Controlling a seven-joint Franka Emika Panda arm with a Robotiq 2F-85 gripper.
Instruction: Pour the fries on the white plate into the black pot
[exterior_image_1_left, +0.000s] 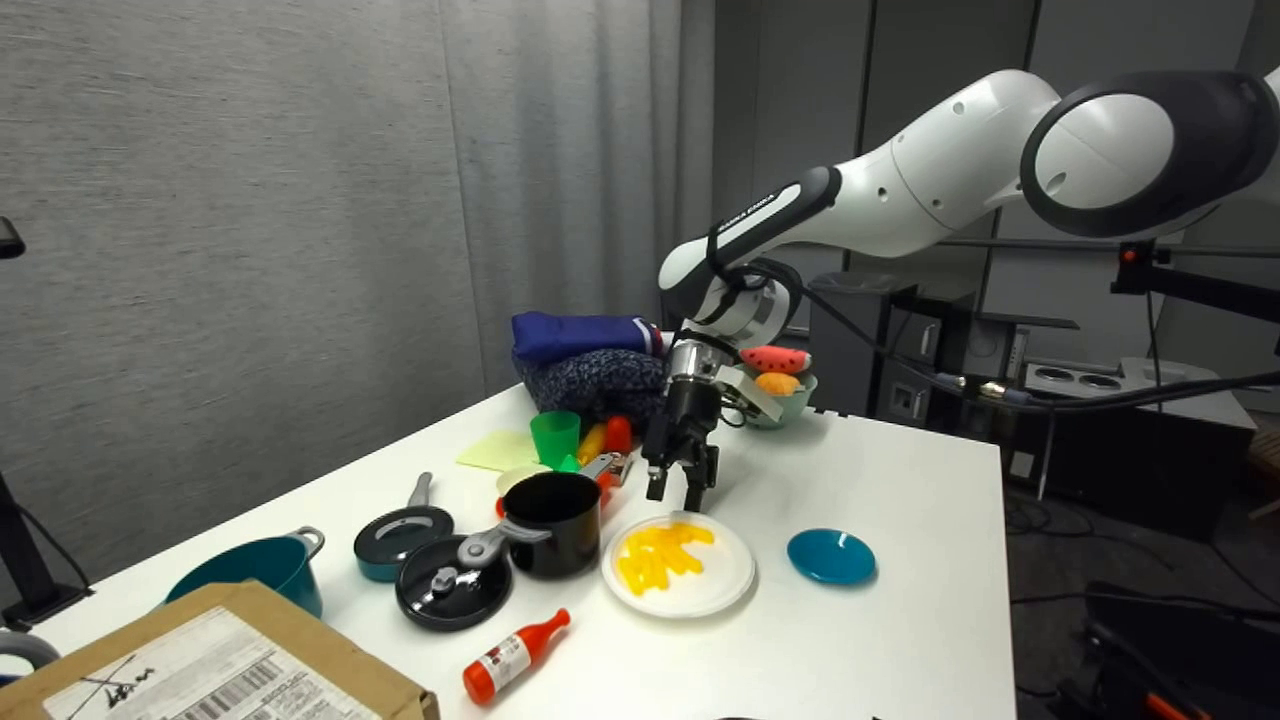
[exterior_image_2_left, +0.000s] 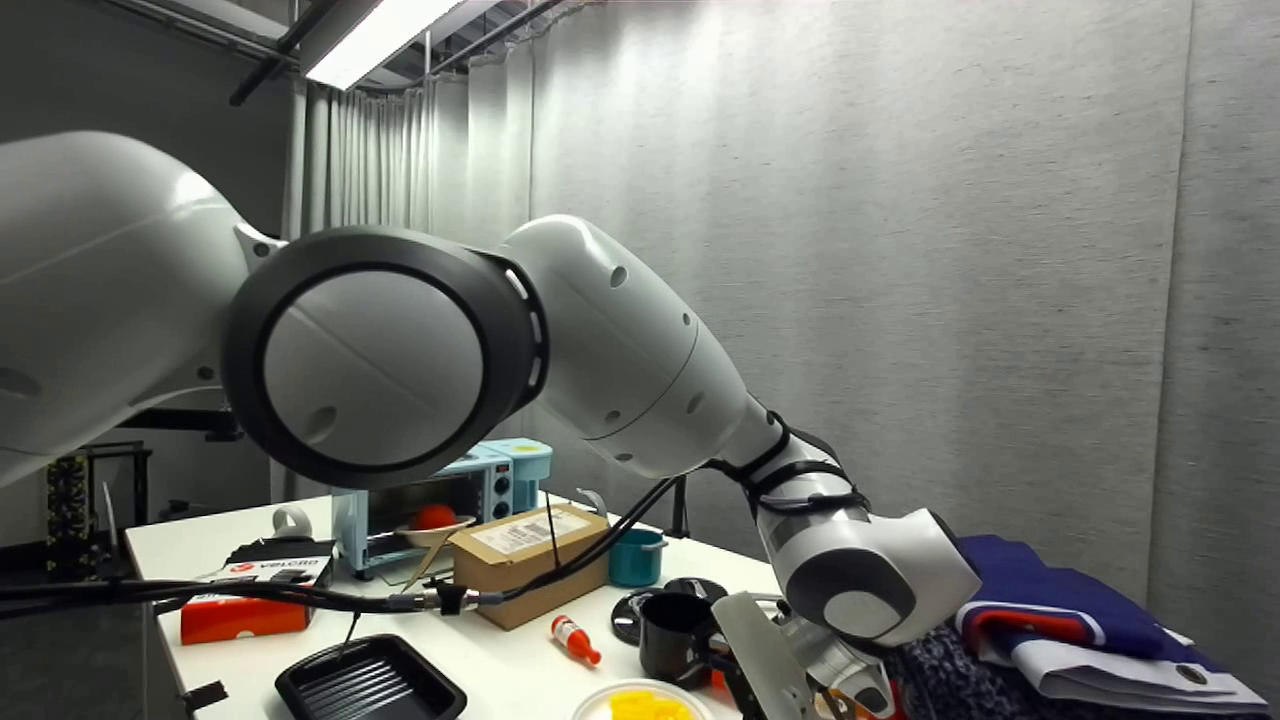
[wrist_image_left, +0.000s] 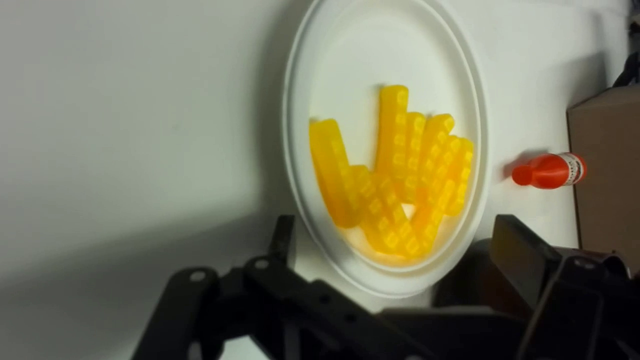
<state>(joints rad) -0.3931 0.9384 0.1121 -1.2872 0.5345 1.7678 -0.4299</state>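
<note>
Hanging tips-down at the far rim of the plate (exterior_image_1_left: 718, 577), my gripper (exterior_image_1_left: 675, 492) has its jaws parted in an exterior view; I cannot tell whether it touches that rim. The fries (exterior_image_1_left: 655, 555) lie heaped on the plate, which sits on the table (exterior_image_1_left: 900, 645) just beside the pot (exterior_image_1_left: 552, 535). The pot stands upright. Next to it I see a knobbed lid (exterior_image_1_left: 470, 600) and a pan (exterior_image_1_left: 395, 535), and a bottle (exterior_image_1_left: 515, 657) lies on its side nearer the front. A dish (exterior_image_1_left: 832, 557) sits across the plate from the pot. A box (exterior_image_1_left: 225, 665) at the near corner partly hides a teal pot (exterior_image_1_left: 265, 570). Past my gripper I make out a bowl (exterior_image_1_left: 790, 407) with a melon slice (exterior_image_1_left: 775, 360) on top; a cup (exterior_image_1_left: 555, 438) shows beyond the pot.

In an exterior view my arm (exterior_image_2_left: 620, 350) takes up much of the frame, and it hides so much of the gripper that I cannot read the jaws from there. The bottom edge cuts off part of the plate, with the fries on it. Elsewhere on the table I see an oven (exterior_image_2_left: 440, 495), a carton (exterior_image_2_left: 240, 622) and a ridged tray (exterior_image_2_left: 370, 685).

The wrist view gives me the clearest look at the jaws: the fingers (wrist_image_left: 520, 256) stand wide apart, and the plate's rim shows between them. The fries bunch toward the gripper's end of the plate, some crossing over others. The bottle and the box show past the plate, the bottle lying near the box.
</note>
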